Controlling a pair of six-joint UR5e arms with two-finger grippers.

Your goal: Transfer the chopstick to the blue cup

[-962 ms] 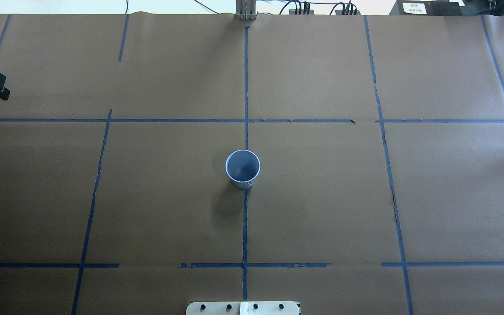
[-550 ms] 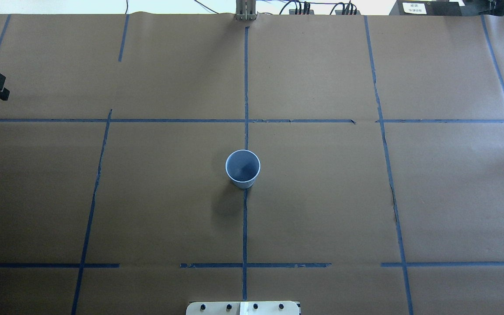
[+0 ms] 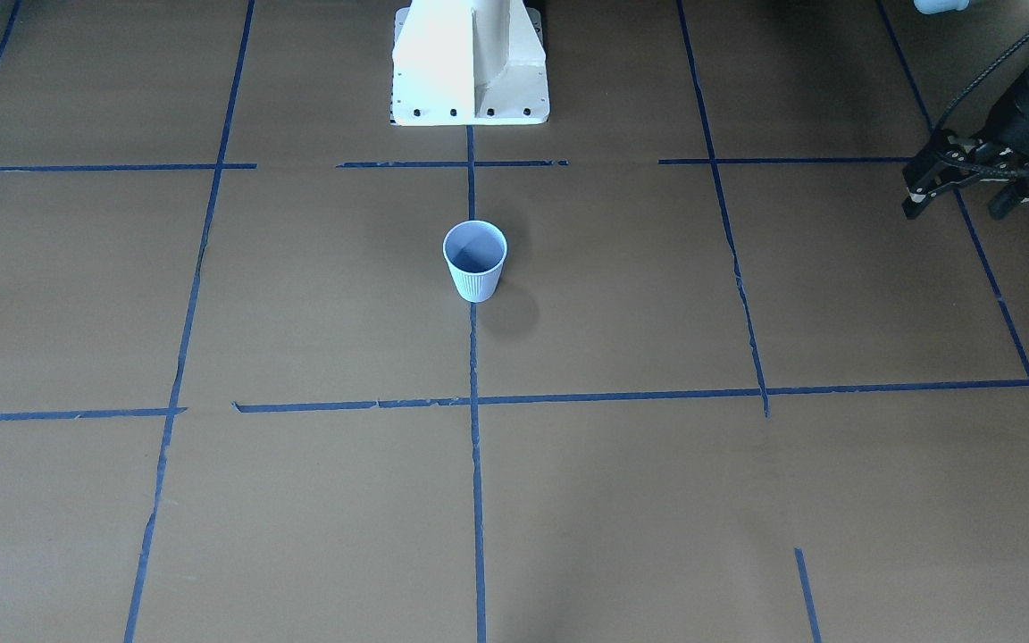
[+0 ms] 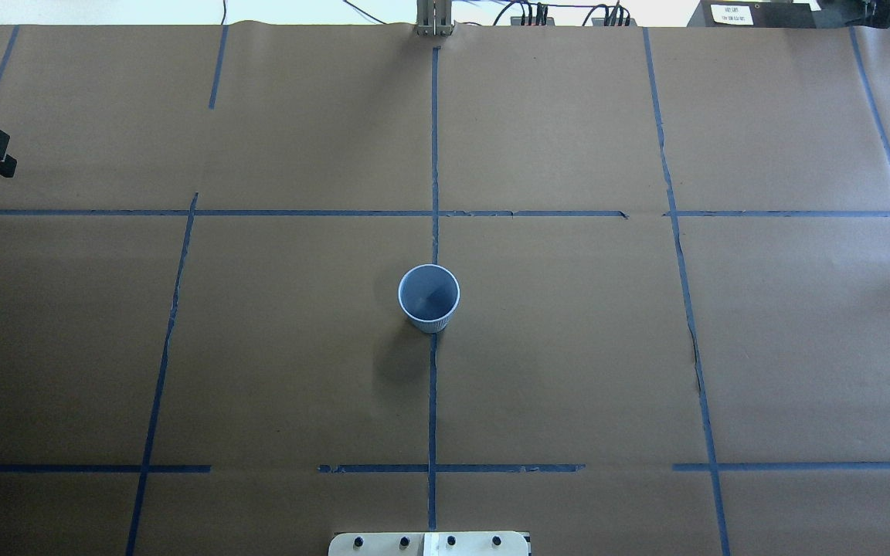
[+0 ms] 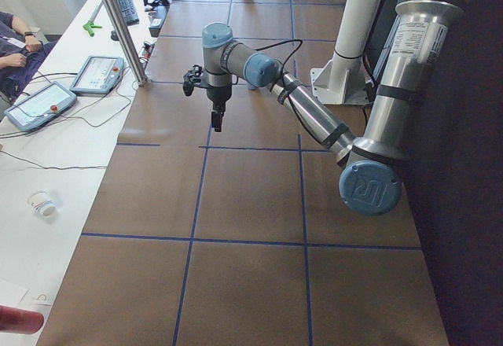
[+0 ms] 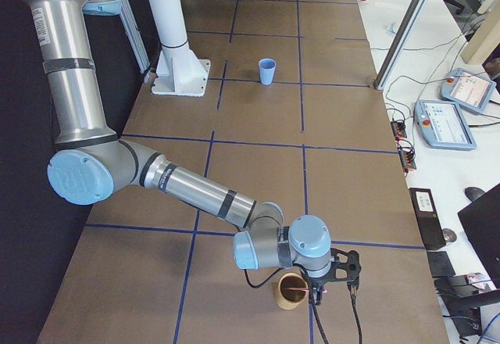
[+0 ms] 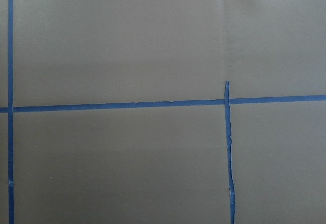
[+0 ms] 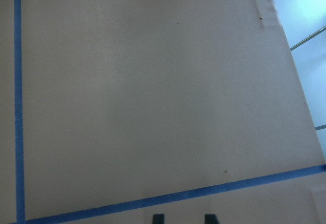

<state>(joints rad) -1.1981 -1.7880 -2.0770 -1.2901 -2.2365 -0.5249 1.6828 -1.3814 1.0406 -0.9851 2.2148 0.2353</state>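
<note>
The blue cup (image 4: 429, 298) stands upright in the middle of the table, with nothing showing inside it; it also shows in the front view (image 3: 475, 261) and the right view (image 6: 267, 70). A pinkish-red chopstick (image 6: 296, 288) stands in a brown cup (image 6: 287, 299) at the table's right end. My right gripper (image 6: 316, 299) hangs just beside that brown cup; its fingertips (image 8: 158, 218) stand apart with nothing between them. My left gripper (image 3: 957, 210) hovers open and empty over the table's far left end, far from the blue cup.
The white robot base (image 3: 470, 71) sits at the near table edge. Blue tape lines mark the brown paper. A side bench with pendants (image 6: 445, 121) runs along the operators' side. The table edge (image 8: 285, 56) is close to my right gripper.
My left gripper has stayed at the left border of the overhead view. The blue cup has not moved.
</note>
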